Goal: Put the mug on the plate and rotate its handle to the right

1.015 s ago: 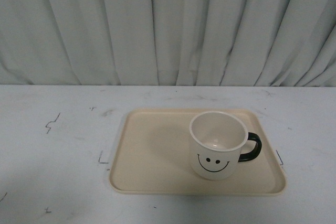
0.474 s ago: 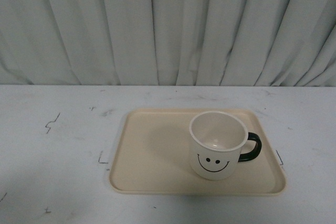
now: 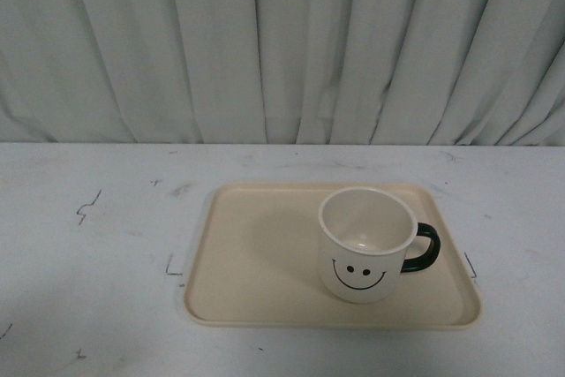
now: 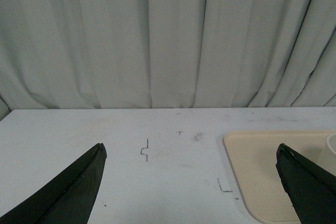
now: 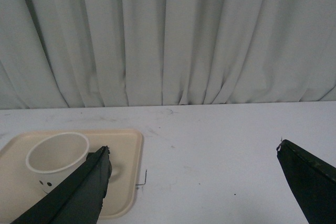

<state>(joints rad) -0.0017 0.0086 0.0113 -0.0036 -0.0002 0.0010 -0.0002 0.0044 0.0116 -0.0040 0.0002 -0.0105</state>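
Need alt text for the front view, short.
A cream-white mug with a black smiley face stands upright on the right part of a beige plate, its black handle pointing right. The plate lies on a scuffed white table before a pale curtain; no arm shows.

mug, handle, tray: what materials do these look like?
Mug: cream body, smooth and evenly coloured, printed black smiley; looks like glazed ceramic or enamel, can't tell which. Handle: black with a slight sheen, likely the same material as the body. Tray: matte beige, rounded corners, low moulded rim; probably plastic.
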